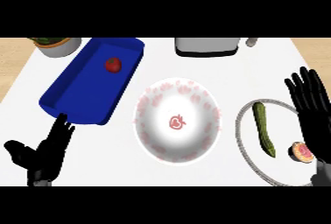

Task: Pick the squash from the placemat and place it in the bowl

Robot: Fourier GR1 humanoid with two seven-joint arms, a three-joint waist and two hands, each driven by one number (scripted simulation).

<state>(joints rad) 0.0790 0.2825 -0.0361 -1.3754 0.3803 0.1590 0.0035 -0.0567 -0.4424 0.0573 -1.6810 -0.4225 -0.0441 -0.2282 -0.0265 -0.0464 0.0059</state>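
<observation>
A: Where was the squash seen?
B: It was laid lengthwise on the round placemat at the right, apart from the bowl.
A: And the hands?
B: The right hand was held spread above the placemat's right side, probably for a reach; the left hand was kept spread, resting near left.

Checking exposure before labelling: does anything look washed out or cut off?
Head view: the bowl glows almost white against the white counter, its rim faint; the right robot hand covers part of the placemat, which is cropped below.
</observation>
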